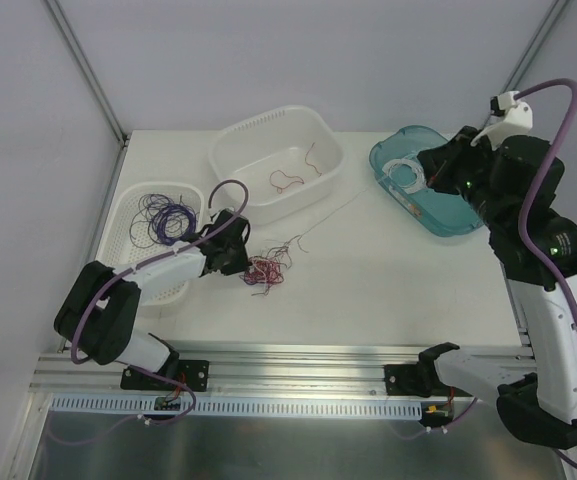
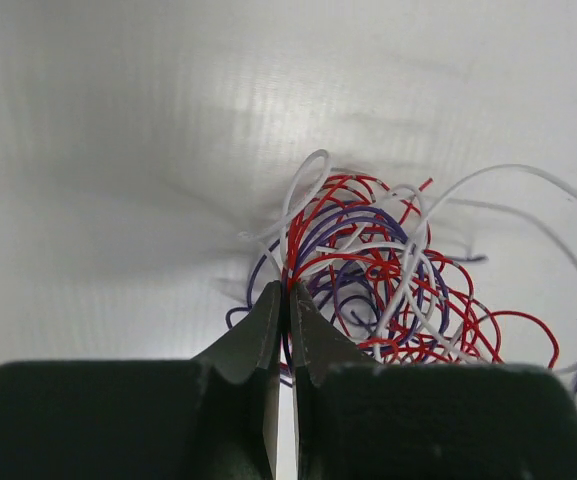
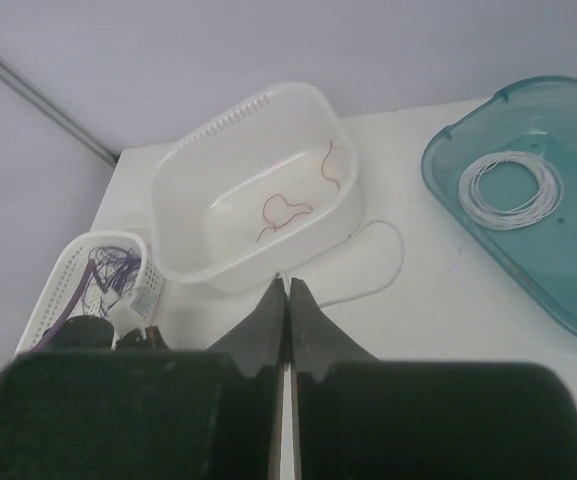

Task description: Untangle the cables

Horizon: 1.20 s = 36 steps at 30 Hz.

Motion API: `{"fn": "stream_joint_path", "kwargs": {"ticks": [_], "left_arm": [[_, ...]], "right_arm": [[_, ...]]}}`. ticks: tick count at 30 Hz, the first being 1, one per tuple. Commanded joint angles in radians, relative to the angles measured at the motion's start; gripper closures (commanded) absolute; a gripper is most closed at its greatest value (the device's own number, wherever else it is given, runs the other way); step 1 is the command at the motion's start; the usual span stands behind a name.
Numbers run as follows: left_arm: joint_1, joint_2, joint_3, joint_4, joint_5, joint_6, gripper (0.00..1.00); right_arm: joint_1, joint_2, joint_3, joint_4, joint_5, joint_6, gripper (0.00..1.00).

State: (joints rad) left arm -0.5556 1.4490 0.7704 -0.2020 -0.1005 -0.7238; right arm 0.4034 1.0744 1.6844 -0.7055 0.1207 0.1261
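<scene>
Tangle of hair-thin red, purple and white curly wires (image 1: 266,270) is seen on white table (image 1: 388,280), touching left gripper (image 2: 288,292). Its fingers are pressed together, strands at tangle's edge pinched between them. Right gripper (image 3: 288,285) is held over teal plastic tray (image 1: 443,215), fingers closed on single white wire (image 3: 393,250), which is stretched toward tangle. Sorted elsewhere: two red wires (image 3: 283,215) in white oval tub (image 3: 253,130) – purple wires (image 1: 168,218) in white slotted basket (image 1: 118,235) – white coil (image 3: 513,190) in tray.
</scene>
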Motion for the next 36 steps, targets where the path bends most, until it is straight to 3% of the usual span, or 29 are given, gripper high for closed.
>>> {"fn": "stream_joint_path", "kwargs": {"ticks": [1, 11, 17, 24, 30, 36], "left_arm": [[0.034, -0.021, 0.0, -0.108, -0.051, 0.024, 1.0], [0.126, -0.073, -0.02, -0.188, -0.067, 0.024, 1.0], [0.143, -0.095, -0.02, -0.226, -0.076, 0.026, 1.0], [0.144, -0.111, 0.001, -0.234, -0.054, 0.063, 1.0], [0.141, -0.119, 0.016, -0.235, 0.013, 0.106, 1.0], [0.14, -0.147, 0.023, -0.235, 0.054, 0.141, 1.0]], "right_arm": [[-0.076, -0.014, 0.087, 0.021, -0.006, -0.049, 0.99], [-0.195, 0.007, 0.221, 0.118, 0.005, -0.069, 0.99], [-0.238, 0.079, 0.386, 0.129, 0.002, -0.089, 0.99], [-0.27, 0.12, 0.35, 0.182, -0.05, -0.065, 0.99], [-0.281, 0.119, 0.192, 0.199, -0.146, -0.016, 0.99], [-0.281, 0.004, -0.327, 0.229, -0.164, 0.061, 0.99]]}}
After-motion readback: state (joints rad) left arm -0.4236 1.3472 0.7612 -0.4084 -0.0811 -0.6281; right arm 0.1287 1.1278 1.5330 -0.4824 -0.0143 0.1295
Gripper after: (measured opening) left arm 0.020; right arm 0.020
